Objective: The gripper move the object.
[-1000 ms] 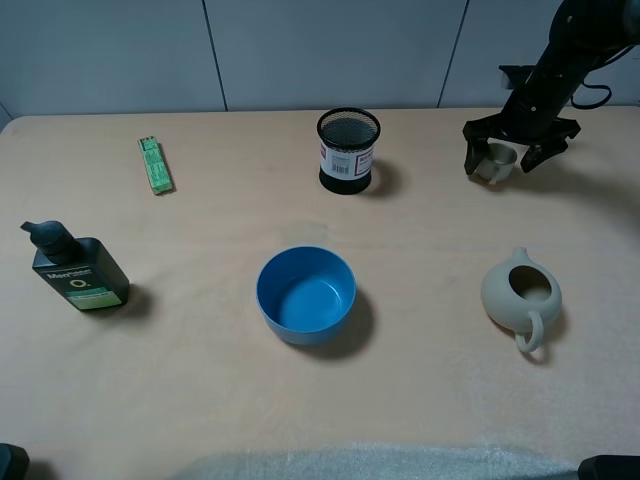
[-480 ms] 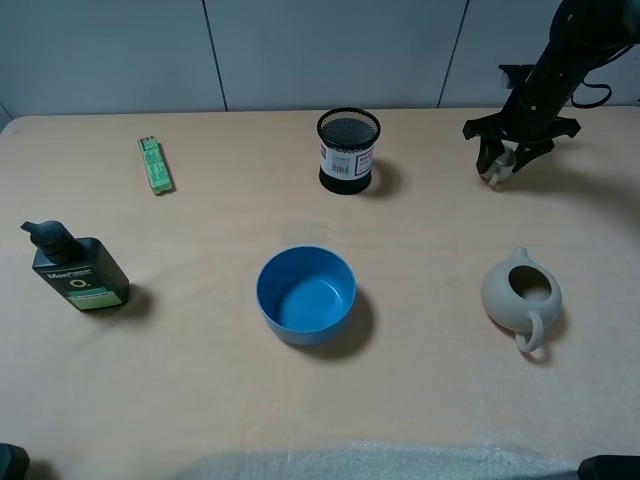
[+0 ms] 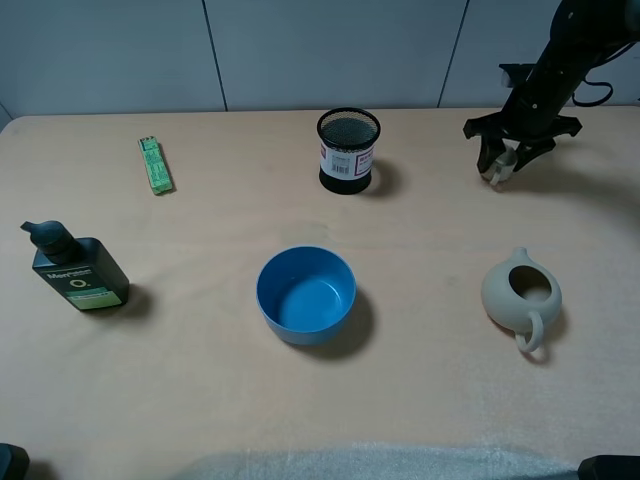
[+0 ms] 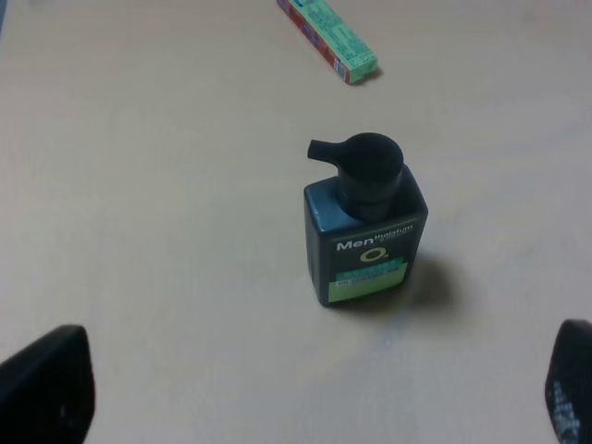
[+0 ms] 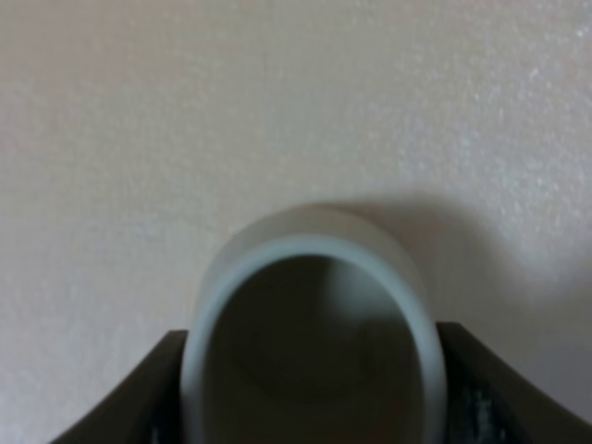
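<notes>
Right black dark-fingered gripper [image 3: 500, 168], upper right of frame: clenched on small beige-grey ceramic cup [image 3: 496, 177], 2 fingers [image 5: 143, 400] flanking rim for side grasp. Cup upright on beige table [image 3: 200, 390], judged not yet lifted. Left gripper [image 4: 305, 393]: released, idle, facing dark pump bottle [image 4: 365, 231].

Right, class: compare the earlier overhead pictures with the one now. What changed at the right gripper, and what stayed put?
The right gripper closed its spread fingers onto the small cup, taking hold of it at about the same spot. The blue bowl, teapot, mesh pen holder, bottle and green box stayed put.
</notes>
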Robot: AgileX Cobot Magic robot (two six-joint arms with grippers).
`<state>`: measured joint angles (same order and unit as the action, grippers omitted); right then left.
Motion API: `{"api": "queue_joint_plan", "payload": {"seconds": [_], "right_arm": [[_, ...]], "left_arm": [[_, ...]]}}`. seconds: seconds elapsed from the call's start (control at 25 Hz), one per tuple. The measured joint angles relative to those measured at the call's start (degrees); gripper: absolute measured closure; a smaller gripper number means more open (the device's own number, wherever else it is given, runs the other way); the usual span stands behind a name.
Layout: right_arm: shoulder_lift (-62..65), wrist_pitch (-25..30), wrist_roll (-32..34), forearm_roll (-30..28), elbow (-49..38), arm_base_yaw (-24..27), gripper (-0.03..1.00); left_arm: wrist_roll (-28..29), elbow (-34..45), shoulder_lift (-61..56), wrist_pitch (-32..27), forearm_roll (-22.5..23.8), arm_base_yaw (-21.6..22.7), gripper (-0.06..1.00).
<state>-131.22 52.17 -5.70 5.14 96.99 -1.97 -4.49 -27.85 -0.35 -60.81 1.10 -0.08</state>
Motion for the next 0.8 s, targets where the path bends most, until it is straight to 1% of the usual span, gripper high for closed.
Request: {"api": "queue_joint_plan", "payload": {"seconds": [0.24,0.4,0.52,0.8], "right_arm": [[2.0,6.1,-0.1,-0.1,4.7,0.0,0.58],[2.2,9.0,-0.2,0.9,5.3,0.0,0.58],[2.5,10.2,-0.2,1.0,5.3,-0.7,0.58],[4.2,11.9,-0.1,0.5,5.3,-5.2,0.58]], "left_arm": [[0.0,0.0,0.0,0.0,0.0,0.0,-0.05],[0.0,0.0,0.0,0.0,0.0,0.0,-0.05],[0.0,0.0,0.0,0.0,0.0,0.0,-0.05],[0.0,0.0,0.0,0.0,0.0,0.0,-0.05]]}}
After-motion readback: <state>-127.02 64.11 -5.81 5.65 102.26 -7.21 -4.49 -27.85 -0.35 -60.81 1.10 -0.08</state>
